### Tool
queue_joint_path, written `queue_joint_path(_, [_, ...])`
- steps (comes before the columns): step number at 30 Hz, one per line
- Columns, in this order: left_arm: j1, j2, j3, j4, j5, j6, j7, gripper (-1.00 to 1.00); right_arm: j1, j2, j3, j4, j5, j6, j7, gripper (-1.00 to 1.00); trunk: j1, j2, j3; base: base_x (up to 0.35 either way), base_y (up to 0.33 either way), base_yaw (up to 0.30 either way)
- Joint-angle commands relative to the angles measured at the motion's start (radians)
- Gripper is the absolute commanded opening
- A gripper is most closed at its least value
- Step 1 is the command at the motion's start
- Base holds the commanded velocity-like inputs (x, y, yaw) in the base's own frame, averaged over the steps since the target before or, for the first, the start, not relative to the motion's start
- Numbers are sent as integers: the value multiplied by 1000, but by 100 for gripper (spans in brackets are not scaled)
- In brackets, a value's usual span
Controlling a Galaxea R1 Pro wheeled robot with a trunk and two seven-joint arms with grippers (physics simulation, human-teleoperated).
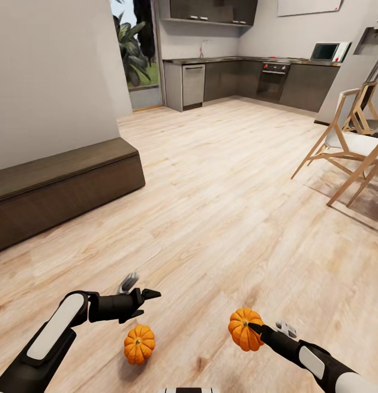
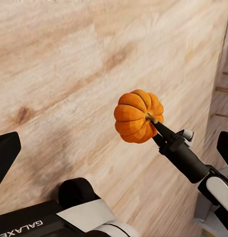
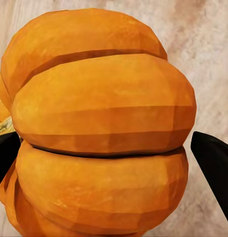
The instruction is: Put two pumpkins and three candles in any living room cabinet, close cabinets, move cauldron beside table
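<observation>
Right hand (image 1: pixel 253 326): fingers closed onto one pumpkin (image 1: pixel 244 328), held up off the wooden floor (image 1: pixel 227 180). The right wrist view has this pumpkin (image 3: pixel 101 123) pressed between the two dark fingertips (image 3: pixel 212 160), one on each flank. The left wrist view shows the same pumpkin (image 2: pixel 137 116) held at the tip of the right hand (image 2: pixel 154 123), stem side toward the fingers, floor (image 2: pixel 69 59) beneath.

Left hand (image 1: pixel 148 297): fingers parted, nothing between them, hovering above the floor. Second pumpkin (image 1: pixel 139 344) rests on the floor just below and beside that hand, not touching it, stem up.

Containers: long low dark-brown cabinet (image 1: pixel 58 191) stands along the left wall, front faces shut flush, nothing on its top. Both pumpkins lie well apart from it.

Open room: wide bare floor runs between the cabinet's right end and the wooden chairs (image 1: pixel 347 144) at the right. Beyond them, kitchen units (image 1: pixel 238 79) line the far wall, with an oven (image 1: pixel 273 79) built in and a microwave (image 1: pixel 328 52) on the desk top. Doorway with greenery (image 1: pixel 133 52) at far left of the kitchen.
</observation>
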Motion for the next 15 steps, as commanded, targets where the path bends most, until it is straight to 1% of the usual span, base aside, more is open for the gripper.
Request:
queue_joint_path(1, [-1,2,0,-1,10,0,10,100,0,-1,3,-1,-9,6,2,-100,0,0,-1,0,0,0])
queue_joint_path(4, [-1,3,4,-1,10,0,10,100,0,-6,2,-25,-9,11,1,-100,0,0,-1,0,0,0])
queue_joint_path(5, [-1,5,6,-1,10,0,10,100,0,-7,3,-68,-9,15,1,-100,0,0,-1,0,0,0])
queue_joint_path(7, [-1,8,9,-1,10,0,9,100,0,-6,2,-149,-9,20,0,-100,8,-14,-7,0,0,0])
queue_joint_path(8, [-1,12,11,0,9,0,8,100,0,-5,1,-217,-9,34,-1,-100,11,-21,-10,0,0,0])
queue_joint_path(10, [-1,19,16,1,8,0,6,100,0,-9,1,-298,-9,69,-1,-100,19,-35,-16,0,0,0])
queue_joint_path(12, [-1,39,28,2,8,0,5,100,0,-11,1,-356,-9,108,-1,-100,27,-49,-23,0,0,0])
queue_joint_path(14, [-1,72,53,1,8,1,3,100,0,-12,1,-401,-9,151,0,-100,34,-63,-29,0,0,0])
queue_joint_path(15, [-1,102,72,4,8,1,2,100,0,-12,2,-428,-9,173,0,-100,38,-70,-32,0,0,0])
